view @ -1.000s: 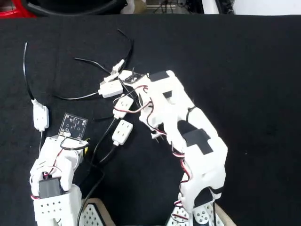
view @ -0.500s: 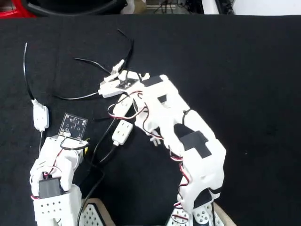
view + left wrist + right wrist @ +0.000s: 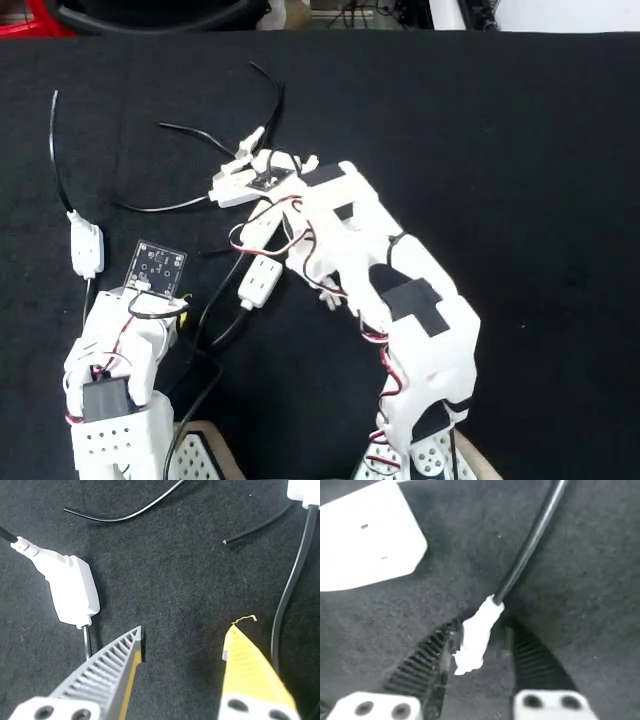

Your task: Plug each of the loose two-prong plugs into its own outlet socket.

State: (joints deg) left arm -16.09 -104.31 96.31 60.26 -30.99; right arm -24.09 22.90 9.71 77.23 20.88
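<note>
Plug [image 3: 476,637] number one sits between the fingers of my right gripper [image 3: 479,631], which has closed narrow on it. One finger is against its white body, and its black cable [image 3: 530,545] runs away across the table [image 3: 520,150]. It lies at the right side of the cluster of cords, just beside a white socket [image 3: 370,550].

My left gripper [image 3: 186,629] is partly open and holds nothing. It hangs over bare cloth near a white block [image 3: 74,591] on its own lead. I cannot tell whether that piece is a plug or a socket.

By my reading the job is barely begun. The near socket [image 3: 258,280] lies with nothing in it, and I see no plug seated anywhere. What is left is to bring this plug to a socket, line up the prongs and press it in. After that the other loose plugs need the same.
</note>
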